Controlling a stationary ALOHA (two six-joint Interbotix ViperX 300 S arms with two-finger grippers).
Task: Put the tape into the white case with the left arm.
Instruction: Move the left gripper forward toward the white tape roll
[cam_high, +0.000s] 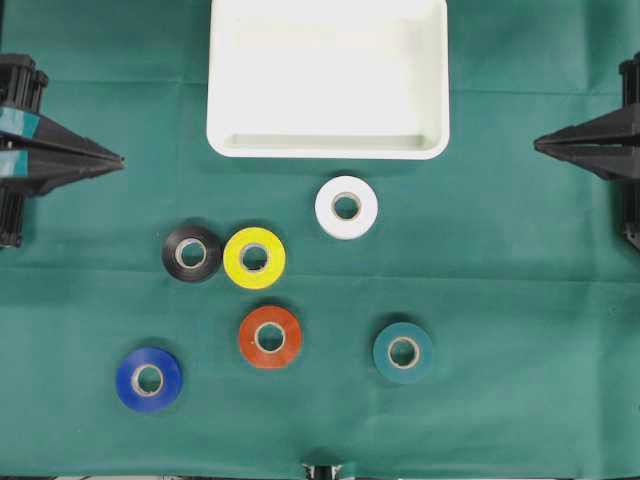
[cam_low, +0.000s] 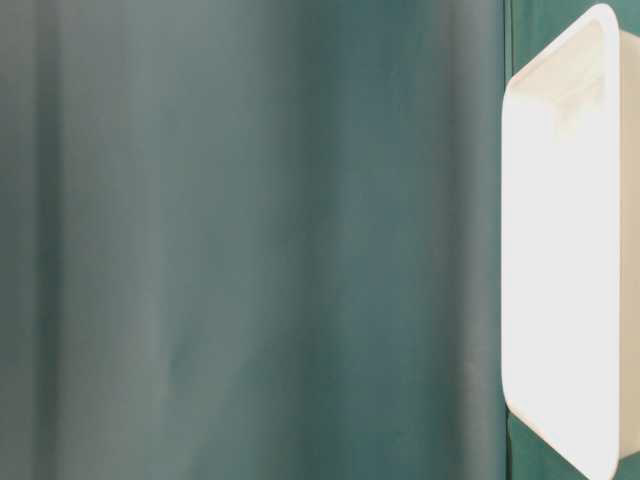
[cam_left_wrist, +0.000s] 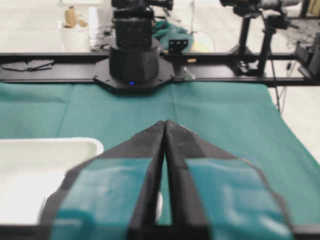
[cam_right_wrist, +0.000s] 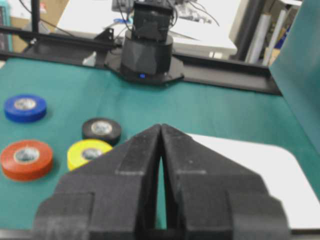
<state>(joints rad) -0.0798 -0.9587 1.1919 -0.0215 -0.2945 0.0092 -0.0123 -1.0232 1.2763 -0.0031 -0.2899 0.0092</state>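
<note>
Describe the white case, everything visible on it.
The white case is a wide, shallow rectangular tray with rounded corners and a raised rim, smooth glossy plastic by the look of it. It lies flat and open side up on the green cloth at the top middle of the overhead view, with nothing inside it. Nothing touches it: the white tape roll lies just below its near rim with a gap between them, and both grippers are well off to the sides. The table-level view shows its rim, bright interior and part of its outer side wall.
</note>
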